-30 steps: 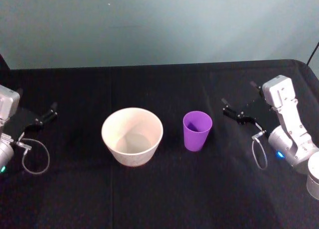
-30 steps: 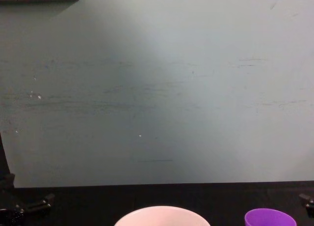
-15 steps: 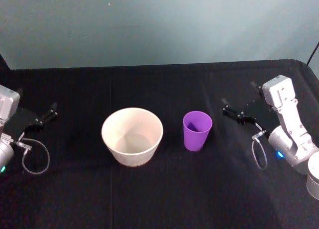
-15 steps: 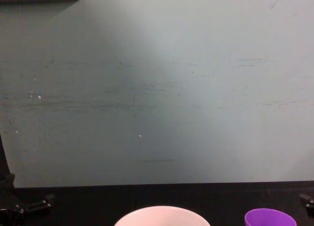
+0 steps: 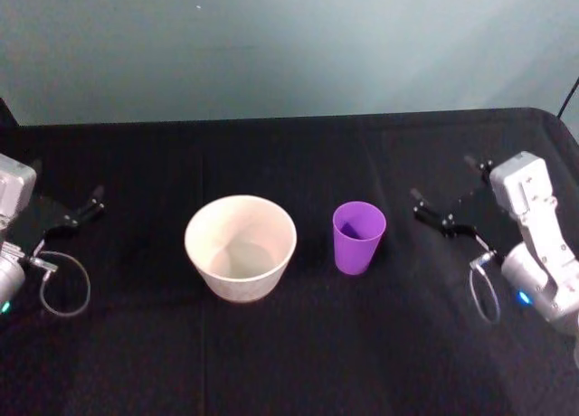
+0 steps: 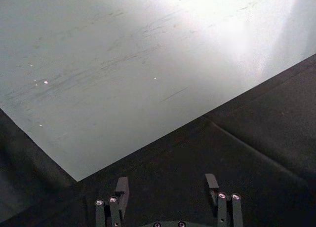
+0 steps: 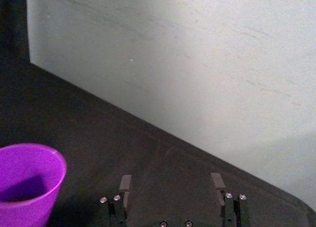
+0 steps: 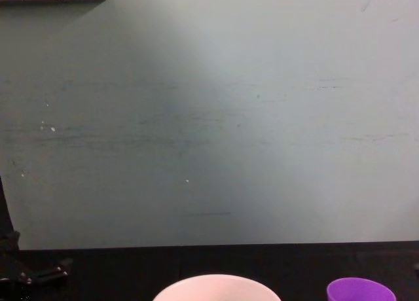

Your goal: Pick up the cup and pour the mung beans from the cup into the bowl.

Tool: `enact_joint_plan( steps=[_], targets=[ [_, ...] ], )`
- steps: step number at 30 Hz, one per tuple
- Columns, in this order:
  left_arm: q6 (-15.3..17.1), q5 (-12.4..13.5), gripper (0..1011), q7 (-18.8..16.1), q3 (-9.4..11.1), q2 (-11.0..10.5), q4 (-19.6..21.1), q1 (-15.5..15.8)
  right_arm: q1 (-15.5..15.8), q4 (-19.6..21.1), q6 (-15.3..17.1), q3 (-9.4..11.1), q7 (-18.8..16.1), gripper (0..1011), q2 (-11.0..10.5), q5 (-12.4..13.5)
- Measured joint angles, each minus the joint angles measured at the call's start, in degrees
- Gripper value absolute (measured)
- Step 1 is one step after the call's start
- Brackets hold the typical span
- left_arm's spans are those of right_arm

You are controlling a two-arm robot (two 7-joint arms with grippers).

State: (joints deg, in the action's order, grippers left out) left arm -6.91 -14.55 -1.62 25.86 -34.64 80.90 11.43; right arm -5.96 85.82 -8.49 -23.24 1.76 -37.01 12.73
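Right hand (image 5: 441, 179) near upright cup (image 5: 358, 238), fingers (image 7: 126, 185) spread; left hand (image 6: 167, 187) parked

A table (image 5: 271, 362) draped in black cloth is spanning the lower part of the head view, its far edge meeting a pale wall (image 5: 289, 45). The bowl (image 5: 240, 247) is sitting upright at centre frame. The cup (image 5: 358, 238) is standing upright just to its right, not touching it.
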Motion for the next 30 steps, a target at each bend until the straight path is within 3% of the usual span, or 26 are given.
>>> enact_joint_plan(
  steps=[7, 15, 20, 30],
  targets=[
    [0.0, 0.0, 1000, 0.0, 0.0, 0.0, 0.0, 0.0, 4.6, 2.8, -2.0, 1.5, -3.5, 1003, -2.0, 2.5],
    [0.0, 0.0, 1000, 0.0, 0.0, 0.0, 0.0, 0.0, 6.7, 2.6, -4.7, 2.9, -13.1, 1003, -3.1, 9.6],
    [0.0, 0.0, 1000, 0.0, 0.0, 0.0, 0.0, 0.0, 6.3, 1.8, -5.1, 2.3, -17.2, 1003, -3.2, 9.9],
    [0.0, 0.0, 1000, 0.0, 0.0, 0.0, 0.0, 0.0, 4.7, 0.0, -5.9, 1.4, -21.3, 1003, -2.0, 8.8]
  ],
)
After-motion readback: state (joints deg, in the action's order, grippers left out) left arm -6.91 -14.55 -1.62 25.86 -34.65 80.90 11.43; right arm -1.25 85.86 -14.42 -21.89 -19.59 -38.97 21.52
